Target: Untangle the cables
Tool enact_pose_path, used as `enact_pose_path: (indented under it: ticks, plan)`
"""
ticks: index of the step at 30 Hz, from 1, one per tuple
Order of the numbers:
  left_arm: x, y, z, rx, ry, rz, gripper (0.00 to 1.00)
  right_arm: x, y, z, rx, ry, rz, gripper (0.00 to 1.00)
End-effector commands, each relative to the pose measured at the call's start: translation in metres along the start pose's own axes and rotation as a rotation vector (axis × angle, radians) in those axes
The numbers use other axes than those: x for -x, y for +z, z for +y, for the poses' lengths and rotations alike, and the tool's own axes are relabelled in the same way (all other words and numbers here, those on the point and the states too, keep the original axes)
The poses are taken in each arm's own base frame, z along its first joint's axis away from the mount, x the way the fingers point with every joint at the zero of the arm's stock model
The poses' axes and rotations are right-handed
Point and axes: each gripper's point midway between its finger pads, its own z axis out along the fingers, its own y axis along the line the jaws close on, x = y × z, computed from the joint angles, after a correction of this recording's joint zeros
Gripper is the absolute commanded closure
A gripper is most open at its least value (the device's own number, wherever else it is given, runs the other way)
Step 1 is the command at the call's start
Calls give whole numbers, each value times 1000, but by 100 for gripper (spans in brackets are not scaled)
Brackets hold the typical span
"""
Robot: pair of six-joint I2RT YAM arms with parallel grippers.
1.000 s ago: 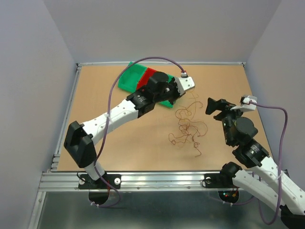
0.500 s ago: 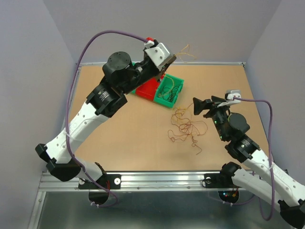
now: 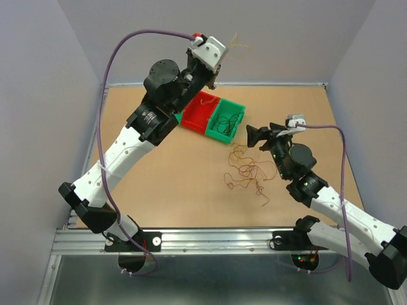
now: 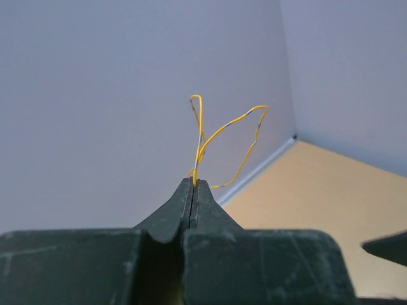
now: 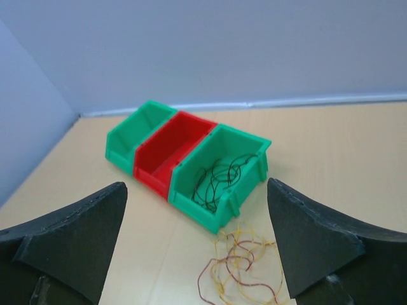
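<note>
**Though partly sorted, nowhere near done**

Starting with the overhead view: can see the left gripper (image 3: 222,54) up high near the back wall, clamped on one thin yellow strand (image 3: 238,42) that hangs free of everything else. Can also spot black strands (image 3: 229,121) already lying in the green bin (image 3: 238,105), right beside a red bin (image 3: 200,114) with one thin pale strand showing in it. Leaves a loose clump (image 3: 249,170) of reddish-brown and orange-yellow strands on the table (image 3: 159,165), just in front of the green bin. Puts the right gripper (image 3: 261,133) just beside that clump, spread open and holding nothing.

Moving to the left wrist camera: shows the jaws pressed tight together, with the yellow strand poking up between them in a couple of loops. Nothing else hooked on it.

Over on the right wrist camera: confirms jaws wide apart and empty, aimed at the bins, with the near edge of the clump below. Also turns up a second green bin (image 5: 130,136) on the far side of the red one; can't really see into it.

Guessing well under halfway: black sorted, one yellow in the air and not dropped anywhere yet, and the whole tangled pile left to pull apart.
</note>
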Motion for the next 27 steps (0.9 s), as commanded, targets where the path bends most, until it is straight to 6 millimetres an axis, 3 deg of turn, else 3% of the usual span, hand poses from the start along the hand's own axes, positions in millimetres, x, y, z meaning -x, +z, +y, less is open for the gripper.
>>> enact_pose_path:
  ticks: [1, 3, 4, 6, 7, 8, 10, 11, 13, 14, 15, 16, 17, 20, 23, 25, 27]
  plan:
    - [34, 15, 52, 154, 13, -156, 100, 41, -18, -17, -67, 99, -173, 5]
    - [-4, 31, 63, 157, 31, -103, 100, 47, -27, -23, -78, 115, -199, 5]
    - [-54, 47, 60, 154, 21, -28, 100, 52, -35, -27, -80, 126, -224, 5]
    - [-115, 61, 54, 81, 11, 54, 100, 56, -42, -31, -85, 131, -245, 5]
    - [-188, 68, 56, 64, -1, 174, 100, 64, -49, -33, -82, 136, -268, 5]
    - [-224, 69, 54, 47, -15, 239, 100, 62, -51, -36, -90, 132, -263, 6]
    - [-300, 65, 32, -64, -41, 362, 100, 64, -55, -38, -98, 129, -267, 6]
    - [-363, 58, 20, -107, -63, 475, 100, 65, -57, -40, -103, 127, -264, 6]
    - [-423, 45, 1, -173, -59, 586, 100, 67, -58, -41, -108, 127, -264, 6]
    - [-470, 31, -11, -192, -74, 682, 100, 67, -59, -41, -106, 128, -263, 6]
    - [-486, 25, -16, -202, -85, 721, 100, 66, -59, -41, -108, 128, -261, 6]
    - [-493, 22, -16, -209, -91, 755, 100, 65, -58, -41, -110, 123, -256, 6]
    - [-481, 26, -15, -218, -88, 730, 100, 66, -58, -41, -108, 123, -255, 6]
    - [-420, 29, 15, -131, -97, 563, 100, 64, -56, -41, -113, 121, -244, 6]
    - [-382, 24, 26, -93, -103, 510, 100, 62, -53, -39, -112, 118, -232, 6]
    - [-374, 20, 28, -78, -111, 505, 100, 61, -51, -38, -108, 120, -228, 7]
    - [-381, 15, 27, -67, -142, 552, 100, 61, -49, -35, -100, 120, -220, 7]
